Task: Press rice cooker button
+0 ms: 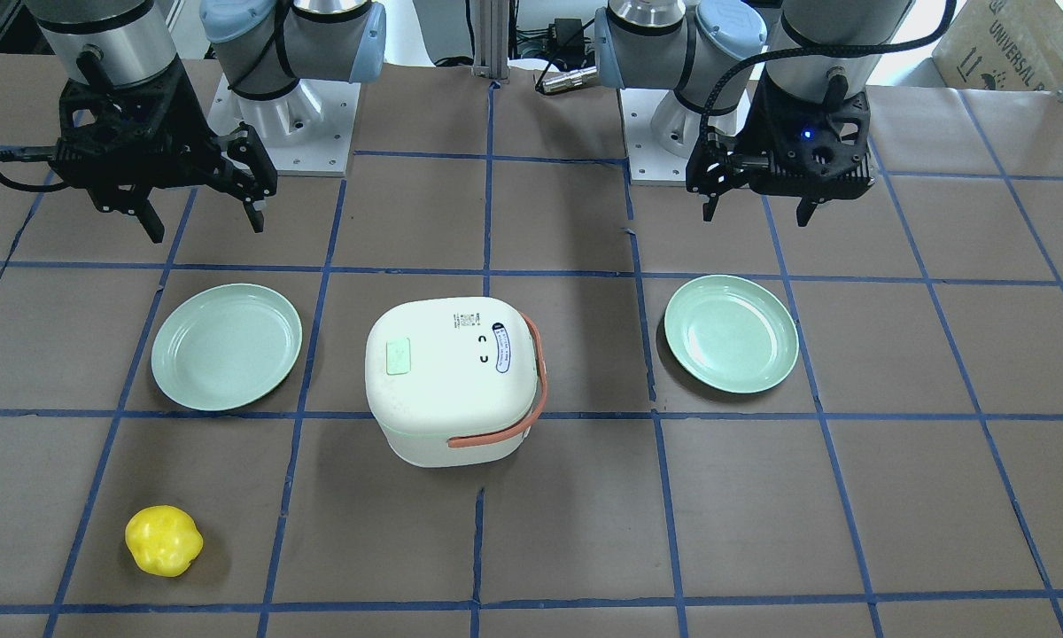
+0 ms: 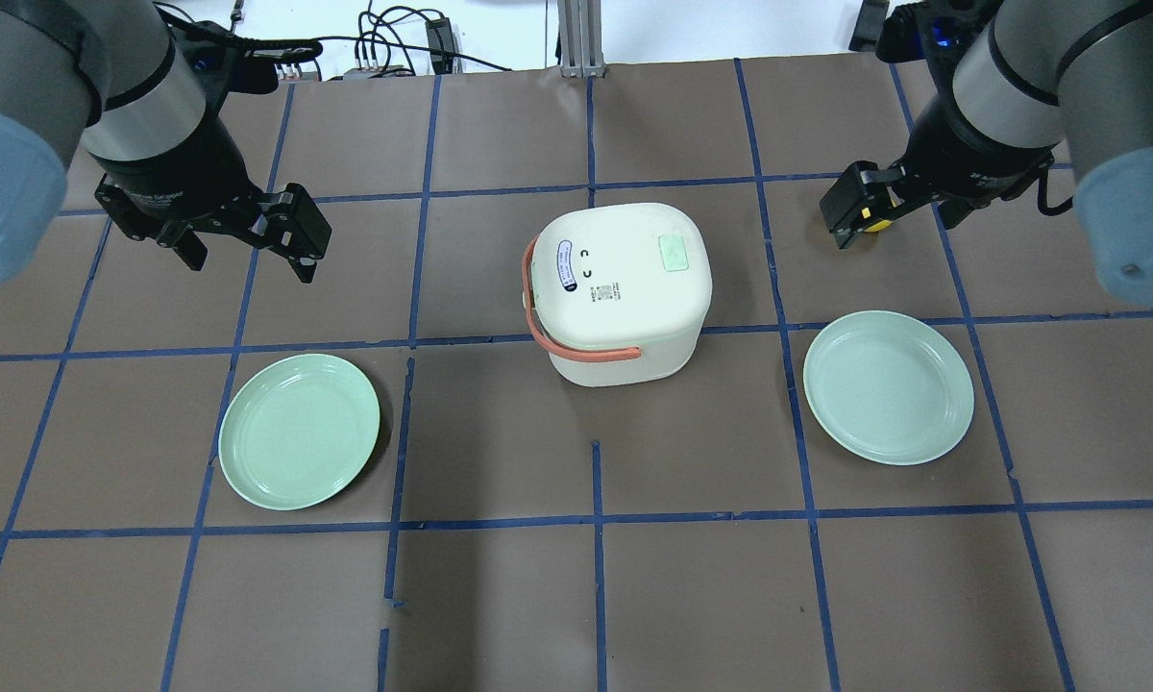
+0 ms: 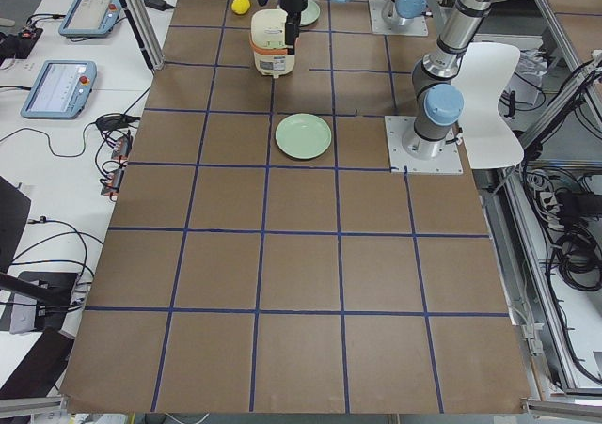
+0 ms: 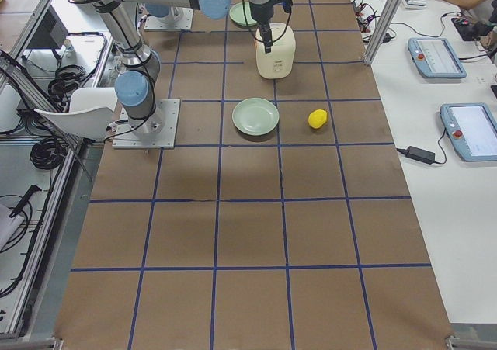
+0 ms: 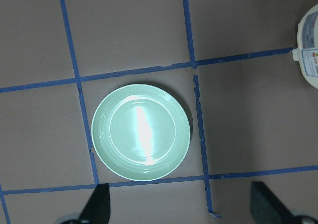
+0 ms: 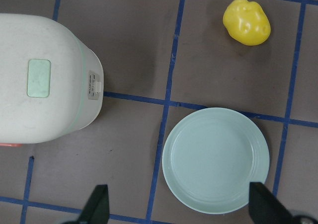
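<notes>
The white rice cooker (image 1: pixel 447 381) with an orange handle stands at the table's middle, also in the overhead view (image 2: pixel 620 288). A pale green button (image 1: pixel 398 356) sits on its lid and shows in the right wrist view (image 6: pixel 39 78). My left gripper (image 1: pixel 756 213) is open and empty, hovering above a green plate (image 5: pixel 141 132), well to the cooker's side. My right gripper (image 1: pixel 205 226) is open and empty, hovering off the cooker's other side; the cooker (image 6: pixel 44 80) fills the upper left of its wrist view. Neither gripper touches the cooker.
A second green plate (image 6: pixel 215 159) lies on my right side beside the cooker. A yellow toy pepper (image 1: pixel 163 540) lies beyond that plate, towards the operators' side. Blue tape lines grid the brown table.
</notes>
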